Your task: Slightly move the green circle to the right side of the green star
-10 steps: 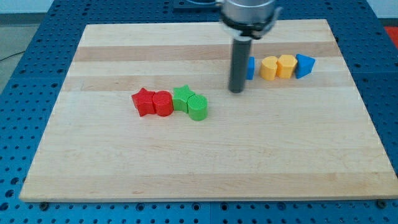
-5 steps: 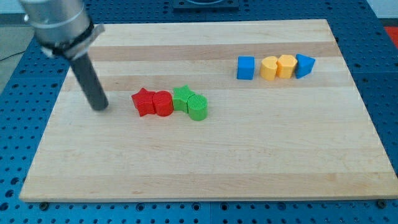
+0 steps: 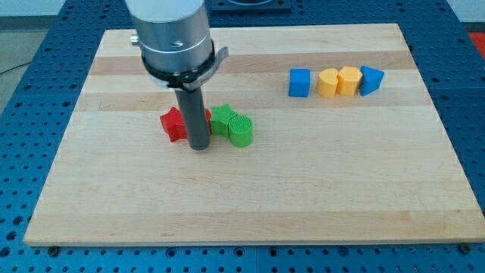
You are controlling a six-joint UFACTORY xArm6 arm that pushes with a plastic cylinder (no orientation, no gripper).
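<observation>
Green circle (no labels) touching green star, my tip just left.

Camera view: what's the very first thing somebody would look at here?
The big silver arm with its dark rod, coming down near the middle of the wooden board. My tip sits in front of the red blocks, just left of the green star and green circle. At the view's top right, blue and yellow blocks line up in a row.
</observation>
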